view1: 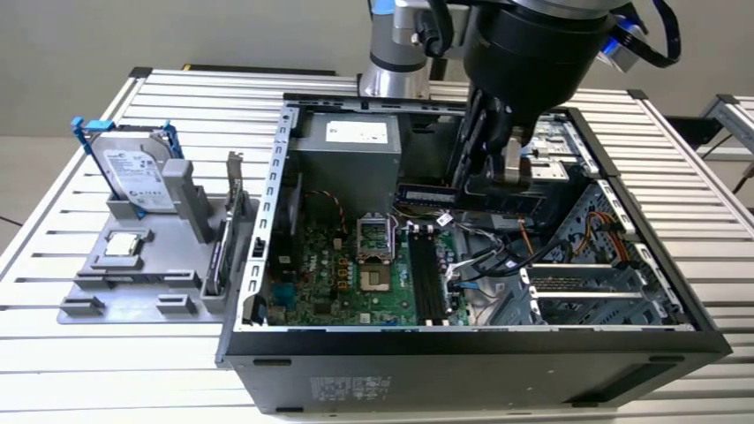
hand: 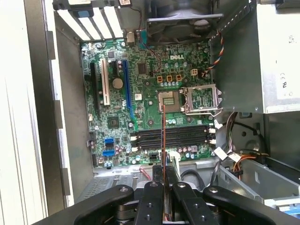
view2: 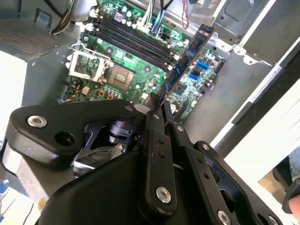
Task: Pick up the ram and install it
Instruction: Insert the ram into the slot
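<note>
Dark blue ram; green motherboard; black tool; grey case.

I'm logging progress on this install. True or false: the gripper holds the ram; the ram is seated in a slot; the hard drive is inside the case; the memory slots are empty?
The gripper holds the ram: true.
The ram is seated in a slot: false, it hangs above the motherboard.
The hard drive is inside the case: false, it stands in the grey fixture outside it.
The memory slots are empty: true.

Black end effector, silver screws
</note>
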You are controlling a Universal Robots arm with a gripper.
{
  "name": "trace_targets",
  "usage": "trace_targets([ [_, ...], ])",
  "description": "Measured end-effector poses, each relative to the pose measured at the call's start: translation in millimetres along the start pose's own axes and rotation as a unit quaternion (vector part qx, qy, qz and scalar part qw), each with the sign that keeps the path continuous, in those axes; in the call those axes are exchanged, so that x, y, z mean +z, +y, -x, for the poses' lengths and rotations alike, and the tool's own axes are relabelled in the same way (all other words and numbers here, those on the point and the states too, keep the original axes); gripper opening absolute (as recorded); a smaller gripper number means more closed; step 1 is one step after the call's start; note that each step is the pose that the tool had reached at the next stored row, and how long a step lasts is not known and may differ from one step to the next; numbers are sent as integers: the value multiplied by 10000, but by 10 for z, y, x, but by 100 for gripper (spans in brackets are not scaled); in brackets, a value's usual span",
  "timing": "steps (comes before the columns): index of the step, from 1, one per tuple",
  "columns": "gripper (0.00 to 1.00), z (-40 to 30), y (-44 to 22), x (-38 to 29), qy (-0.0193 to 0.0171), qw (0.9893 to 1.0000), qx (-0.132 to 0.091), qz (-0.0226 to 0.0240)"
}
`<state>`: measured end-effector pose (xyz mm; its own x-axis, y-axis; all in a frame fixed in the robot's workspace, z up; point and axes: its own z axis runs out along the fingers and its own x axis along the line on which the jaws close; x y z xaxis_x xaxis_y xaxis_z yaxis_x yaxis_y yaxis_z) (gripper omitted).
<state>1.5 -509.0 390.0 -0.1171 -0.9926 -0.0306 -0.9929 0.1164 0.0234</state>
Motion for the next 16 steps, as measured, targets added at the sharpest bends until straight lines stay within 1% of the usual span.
trace_targets([
  [8,0,0,0,0,-4,9998,195,-6],
  [16,0,0,0,0,-9,9992,395,-12],
])
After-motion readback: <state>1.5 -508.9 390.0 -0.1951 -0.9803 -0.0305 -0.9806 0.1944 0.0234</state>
